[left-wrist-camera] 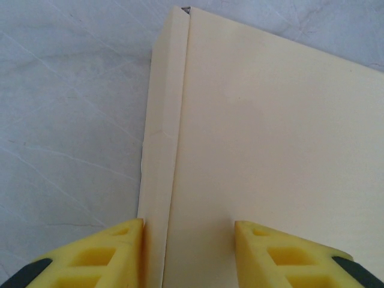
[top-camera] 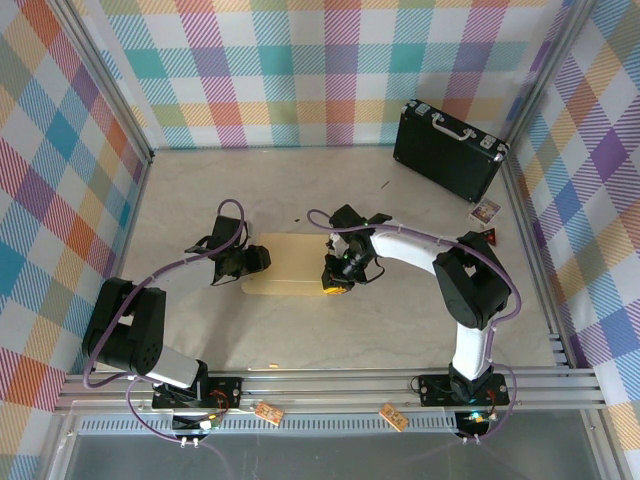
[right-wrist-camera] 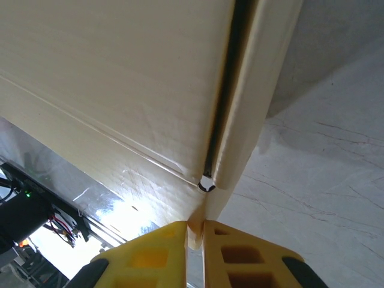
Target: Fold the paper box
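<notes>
The paper box lies flat in the middle of the table, its pale tan side up. My left gripper is at its left end. In the left wrist view its jaws stand open over the box, one finger beside the narrow side flap and the other on the main panel, with nothing pinched. My right gripper is at the box's right front corner. In the right wrist view it is shut on a thin corner flap of the box, which is lifted off the table there.
A black hard briefcase stands at the back right near the wall. Small cards lie to the right of it. Plaid walls enclose the table on three sides. Two small tan tags sit on the front rail.
</notes>
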You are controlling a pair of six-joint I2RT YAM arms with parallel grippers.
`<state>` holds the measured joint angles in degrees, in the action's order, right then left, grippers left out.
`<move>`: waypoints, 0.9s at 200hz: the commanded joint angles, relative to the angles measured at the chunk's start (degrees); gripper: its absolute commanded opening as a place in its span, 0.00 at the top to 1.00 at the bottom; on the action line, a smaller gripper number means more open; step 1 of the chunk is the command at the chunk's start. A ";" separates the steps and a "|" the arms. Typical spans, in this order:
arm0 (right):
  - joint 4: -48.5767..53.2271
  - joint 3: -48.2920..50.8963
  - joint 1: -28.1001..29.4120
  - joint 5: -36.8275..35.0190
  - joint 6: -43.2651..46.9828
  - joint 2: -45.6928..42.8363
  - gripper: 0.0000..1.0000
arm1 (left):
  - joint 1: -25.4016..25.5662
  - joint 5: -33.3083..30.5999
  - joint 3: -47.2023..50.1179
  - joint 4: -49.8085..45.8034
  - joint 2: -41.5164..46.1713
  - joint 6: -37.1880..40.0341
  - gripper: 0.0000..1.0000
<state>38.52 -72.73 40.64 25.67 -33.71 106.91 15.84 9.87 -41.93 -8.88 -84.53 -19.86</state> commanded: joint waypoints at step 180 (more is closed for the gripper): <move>-18.58 6.20 -0.30 0.17 3.78 0.93 0.83 | 0.86 3.98 0.98 -5.18 -1.26 -0.06 0.61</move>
<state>28.45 -66.83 39.68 25.45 -32.56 107.09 15.73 9.91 -41.93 -8.91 -84.53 -19.86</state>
